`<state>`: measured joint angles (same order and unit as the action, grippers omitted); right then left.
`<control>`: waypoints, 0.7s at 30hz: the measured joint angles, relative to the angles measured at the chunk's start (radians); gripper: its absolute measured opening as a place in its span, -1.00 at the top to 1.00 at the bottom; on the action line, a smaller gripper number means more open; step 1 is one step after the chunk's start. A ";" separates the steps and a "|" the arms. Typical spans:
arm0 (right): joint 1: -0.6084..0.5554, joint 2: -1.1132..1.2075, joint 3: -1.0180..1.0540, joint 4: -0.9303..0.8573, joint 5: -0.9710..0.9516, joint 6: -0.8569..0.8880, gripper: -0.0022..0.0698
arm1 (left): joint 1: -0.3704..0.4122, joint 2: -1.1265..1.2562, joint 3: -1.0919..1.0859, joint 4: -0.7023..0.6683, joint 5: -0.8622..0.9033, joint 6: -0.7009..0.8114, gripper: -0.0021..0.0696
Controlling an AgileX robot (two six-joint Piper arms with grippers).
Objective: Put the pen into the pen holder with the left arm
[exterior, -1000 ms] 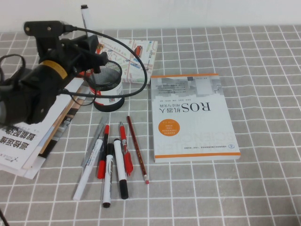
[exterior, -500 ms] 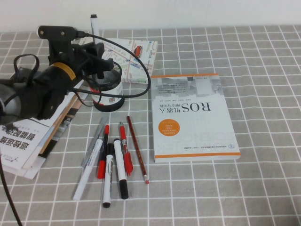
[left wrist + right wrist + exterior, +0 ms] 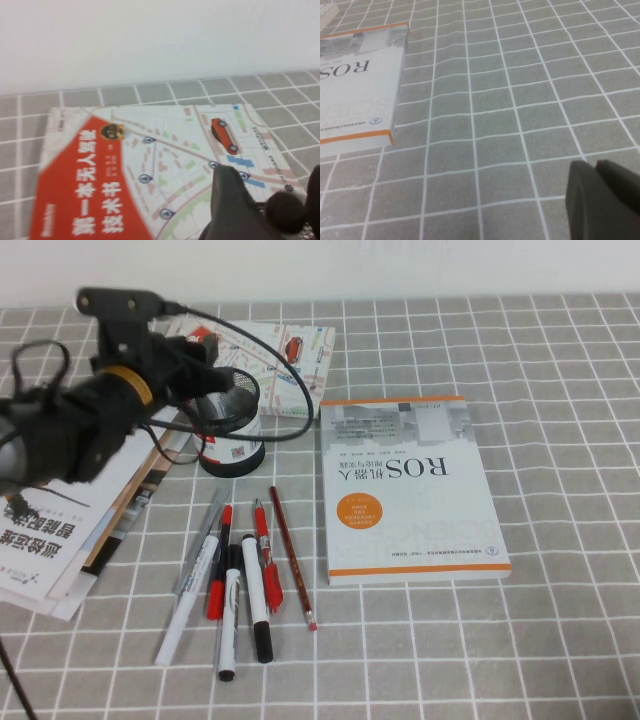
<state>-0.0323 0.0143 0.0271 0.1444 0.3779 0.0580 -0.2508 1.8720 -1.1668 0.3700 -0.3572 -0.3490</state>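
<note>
My left gripper (image 3: 210, 380) hangs over the mouth of the black mesh pen holder (image 3: 232, 428), which stands at the back left of the table. In the left wrist view the gripper (image 3: 272, 187) is open around the pen; the pen's round black end (image 3: 285, 210) shows end-on between the two fingers (image 3: 230, 210), above the holder's mesh rim (image 3: 306, 233). In the high view the arm hides the pen. My right gripper (image 3: 594, 169) is shut and empty, low over bare tablecloth; it is not in the high view.
Several loose pens and a pencil (image 3: 235, 575) lie in front of the holder. A white ROS book (image 3: 410, 490) lies right of them. A map-covered book (image 3: 290, 360) lies behind the holder, and it fills the left wrist view (image 3: 150, 170). Stacked papers (image 3: 60, 530) lie at the left.
The pen, which stuck up above the left arm, has swung right and down and is now hidden behind the arm over the holder. The right gripper's earlier state is not shown.
</note>
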 joint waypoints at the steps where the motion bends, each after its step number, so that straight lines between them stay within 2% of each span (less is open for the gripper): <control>1: 0.000 0.000 0.000 0.000 0.000 0.000 0.98 | 0.000 -0.026 0.000 0.005 0.038 0.000 0.20; 5: 0.000 0.000 0.000 0.000 0.000 0.000 0.98 | -0.005 -0.151 0.004 0.010 0.211 0.000 0.49; 7: 0.000 0.000 0.000 0.000 0.000 0.000 0.98 | -0.011 -0.245 0.029 0.010 0.277 0.000 0.76; 9: 0.000 0.000 0.000 0.000 0.000 0.000 0.98 | -0.015 -0.332 0.076 0.010 0.305 0.000 0.86; 13: 0.000 0.000 0.000 0.000 0.000 0.000 0.98 | -0.018 -0.541 0.209 0.010 0.327 0.000 0.93; 21: 0.000 0.000 0.000 0.000 0.000 0.000 0.98 | -0.018 -1.003 0.498 0.008 0.450 -0.010 0.94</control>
<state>-0.0323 0.0143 0.0271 0.1444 0.3779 0.0580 -0.2690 0.8694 -0.6685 0.3781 0.0929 -0.3592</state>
